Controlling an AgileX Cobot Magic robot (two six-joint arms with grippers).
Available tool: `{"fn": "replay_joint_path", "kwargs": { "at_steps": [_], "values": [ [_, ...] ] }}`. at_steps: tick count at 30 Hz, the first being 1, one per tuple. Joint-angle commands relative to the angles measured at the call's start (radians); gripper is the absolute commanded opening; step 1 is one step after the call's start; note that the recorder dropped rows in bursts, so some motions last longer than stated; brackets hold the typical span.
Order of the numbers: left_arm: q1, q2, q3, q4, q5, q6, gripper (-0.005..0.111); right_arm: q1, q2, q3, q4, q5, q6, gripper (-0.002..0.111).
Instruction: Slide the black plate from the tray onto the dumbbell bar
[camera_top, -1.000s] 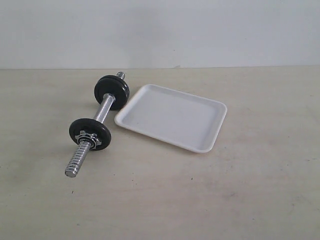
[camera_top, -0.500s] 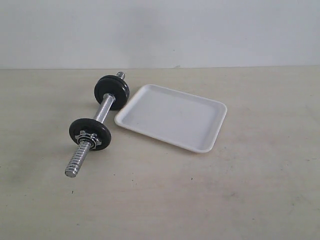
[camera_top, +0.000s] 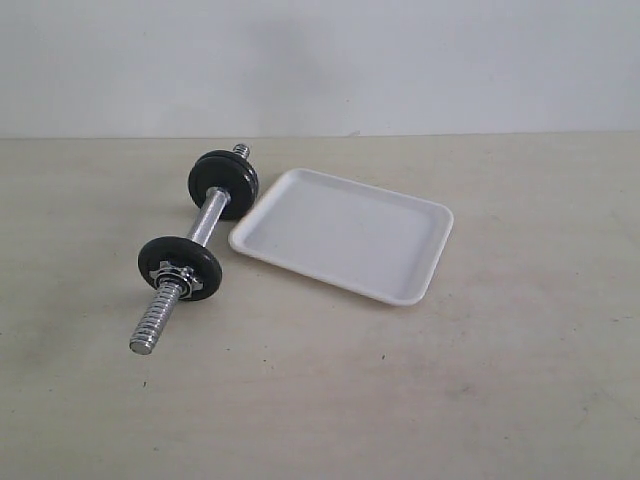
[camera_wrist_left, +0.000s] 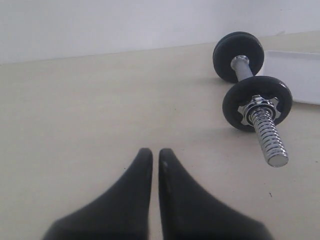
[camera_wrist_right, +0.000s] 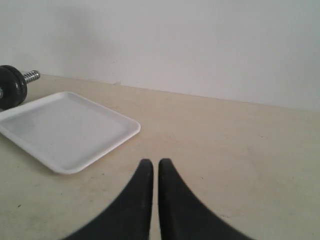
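Observation:
The dumbbell bar lies on the table left of the white tray, whose floor is bare. On the bar's far end, a black plate stands pressed against a second black disc; I cannot tell them apart. On the near end, another black disc sits behind a chrome star nut. My left gripper is shut and holds nothing, well short of the bar. Beside the tray, the right gripper is shut with nothing in it. Neither gripper shows in the exterior view.
The pale table runs back to a white wall. The bar's bare threaded end points toward the front left. One corner of the tray shows beyond the bar in the left wrist view.

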Motion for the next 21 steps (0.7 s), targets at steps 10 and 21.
{"fn": "replay_joint_path", "kwargs": {
  "at_steps": [10, 21],
  "values": [
    [0.002, -0.003, 0.003, -0.009, -0.002, 0.004, 0.004, -0.088, -0.005, -0.001, -0.134, 0.128, 0.145, 0.002],
    [0.002, -0.003, 0.003, -0.009, -0.002, 0.004, 0.004, -0.086, -0.005, -0.001, -0.142, 0.139, 0.112, 0.002]
  ]
}}
